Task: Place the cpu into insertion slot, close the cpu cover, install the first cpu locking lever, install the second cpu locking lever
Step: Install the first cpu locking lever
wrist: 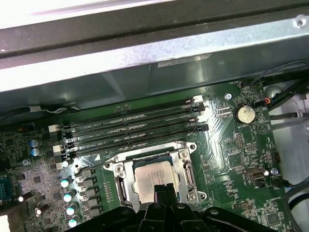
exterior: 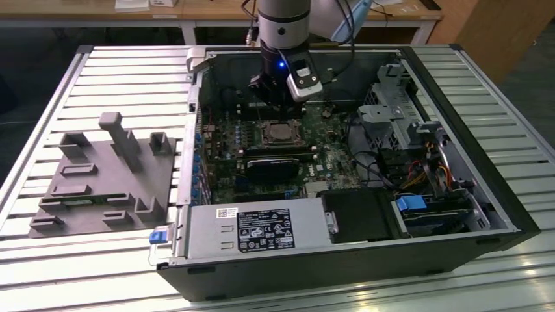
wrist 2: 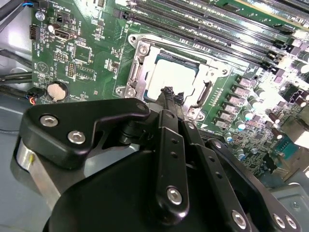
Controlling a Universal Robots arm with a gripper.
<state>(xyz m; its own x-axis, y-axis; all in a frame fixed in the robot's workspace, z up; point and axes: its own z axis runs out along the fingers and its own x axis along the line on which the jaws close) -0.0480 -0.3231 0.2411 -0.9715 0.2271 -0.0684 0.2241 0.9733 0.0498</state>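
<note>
No text legible at this range. Power supply (exterior: 204, 234): black label (exterior: 265, 229) with white print and a row of round marks, none readable; small white sticker (exterior: 226, 212) just beside it, print too fine. Board (wrist 2: 96, 58): white lettering and a circled mark beside components in both wrist views, characters not resolvable. Case wall (wrist: 120, 82): narrow grey strip label (wrist: 186, 61), print unreadable. Memory slots (wrist: 130, 126): faint white lettering along them, unreadable.

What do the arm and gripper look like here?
The arm is a silver-grey cylinder with a black band, a lit blue light and a grey-white camera box at its wrist; dark cables trail up it. The gripper is matte black, with jointed linkage bars pinned by silver screws.
</note>
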